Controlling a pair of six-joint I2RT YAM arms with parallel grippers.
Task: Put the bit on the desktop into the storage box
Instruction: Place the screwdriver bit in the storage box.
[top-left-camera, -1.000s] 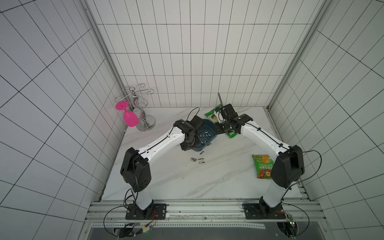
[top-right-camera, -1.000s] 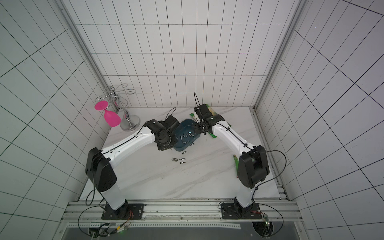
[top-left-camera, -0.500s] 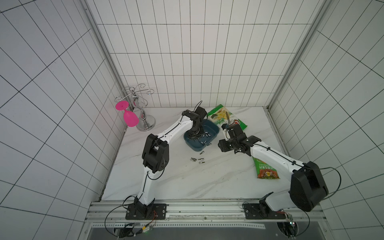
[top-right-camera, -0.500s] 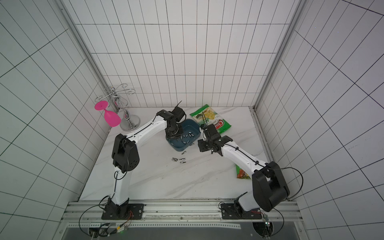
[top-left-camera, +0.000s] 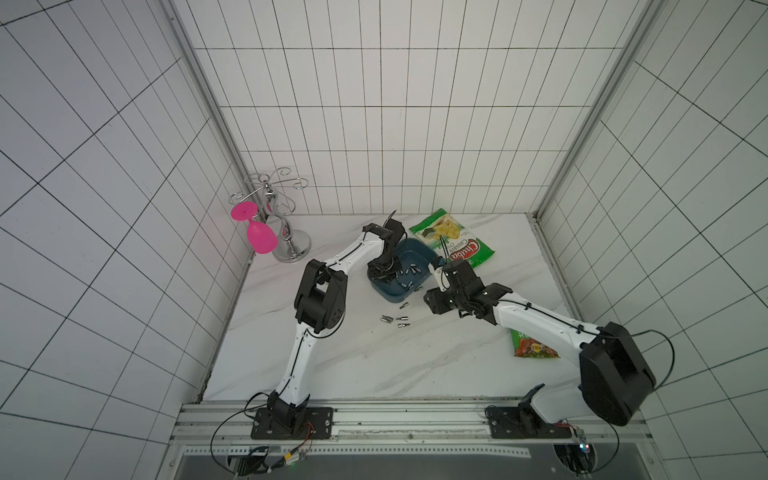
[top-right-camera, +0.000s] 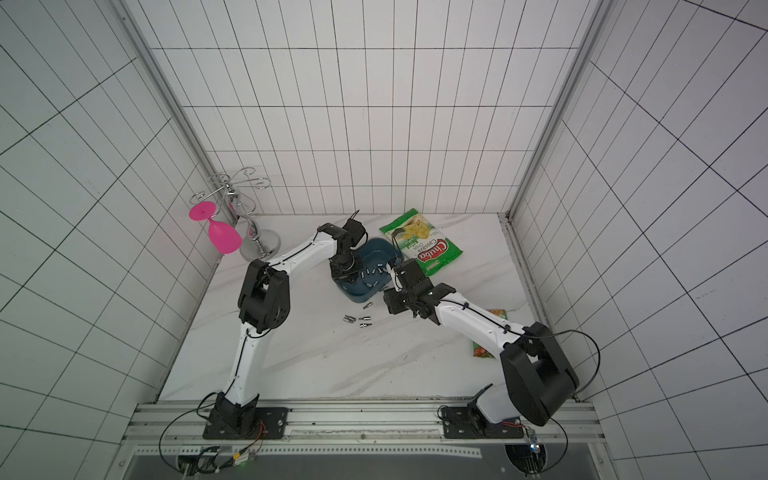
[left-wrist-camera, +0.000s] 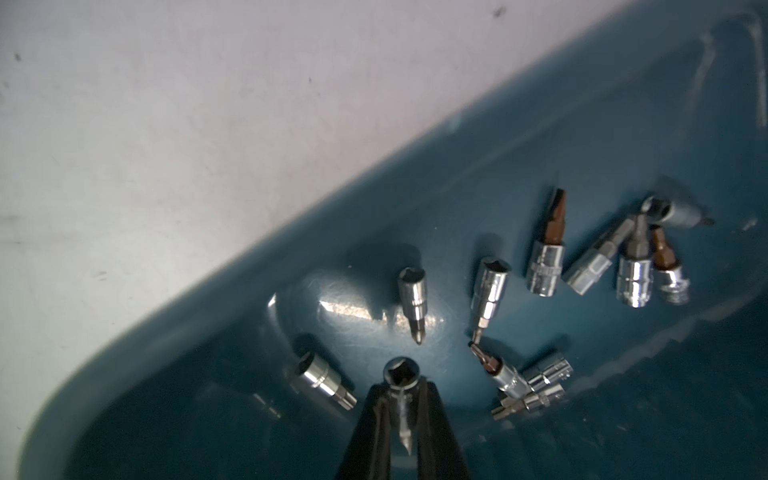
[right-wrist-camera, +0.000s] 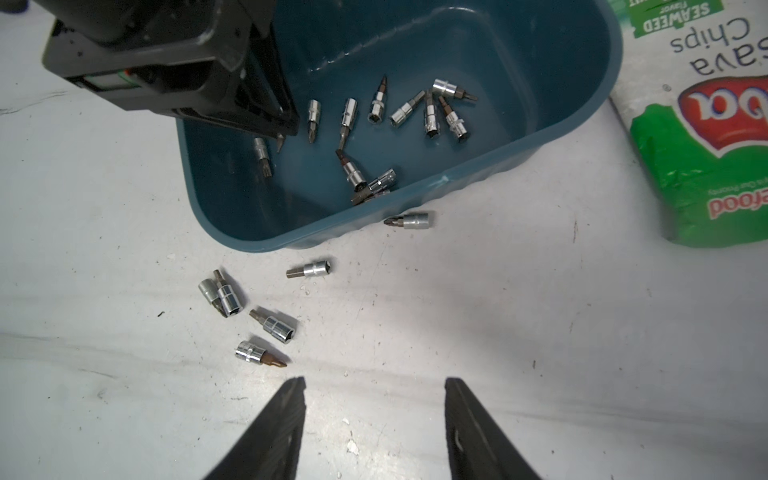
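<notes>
We list a shallow dark teal-blue plastic storage box (right-wrist-camera: 519, 50) on the white marble-look desktop (right-wrist-camera: 540, 332), with many chrome socket bits (right-wrist-camera: 430, 116) inside. We record the left gripper (left-wrist-camera: 402, 386) clamped on one chrome screwdriver bit (left-wrist-camera: 401, 377) over the box floor. We count six loose chrome bits (right-wrist-camera: 274, 326) on the desktop beside the box, the right gripper (right-wrist-camera: 374, 386) parted and empty near them.

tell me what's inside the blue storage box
Loose silver bits lie in the storage box; the left tool, shut on one bit, reaches in, hiding the floor beneath it.
</notes>
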